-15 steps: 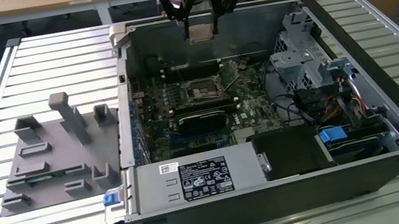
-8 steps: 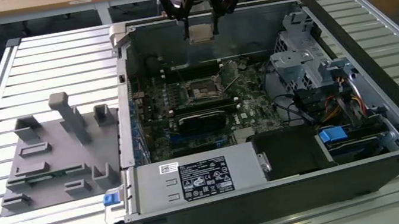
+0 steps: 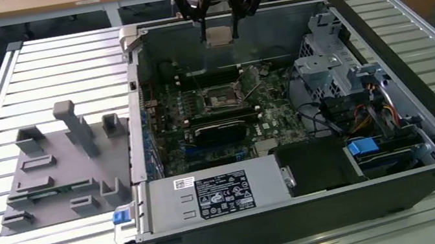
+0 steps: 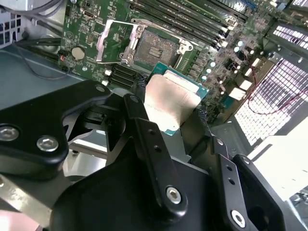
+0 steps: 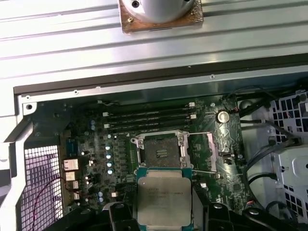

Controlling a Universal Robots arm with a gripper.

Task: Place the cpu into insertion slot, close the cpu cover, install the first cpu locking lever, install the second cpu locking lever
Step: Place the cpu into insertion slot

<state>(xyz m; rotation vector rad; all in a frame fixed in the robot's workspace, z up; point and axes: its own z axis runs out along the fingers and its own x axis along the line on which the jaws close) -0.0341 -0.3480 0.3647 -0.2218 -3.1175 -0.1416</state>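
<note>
Silvery face up, holds cpu (image 5: 162,197) clenched flat in end effector (image 4: 168,103) above bare slot (image 5: 161,153), cover (image 4: 102,44) swung open, likely for straight seating.

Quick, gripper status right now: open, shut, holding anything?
The gripper is shut on the cpu, held clear of the insertion slot.

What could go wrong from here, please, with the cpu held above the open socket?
The cpu, gripped at its edges by the fingers, hangs clear of the insertion slot; if it comes down tilted or off-centre, it may seat crooked and damage the slot. The cpu cover stands raised beside the slot, so the fingers might catch it on the way down.
</note>
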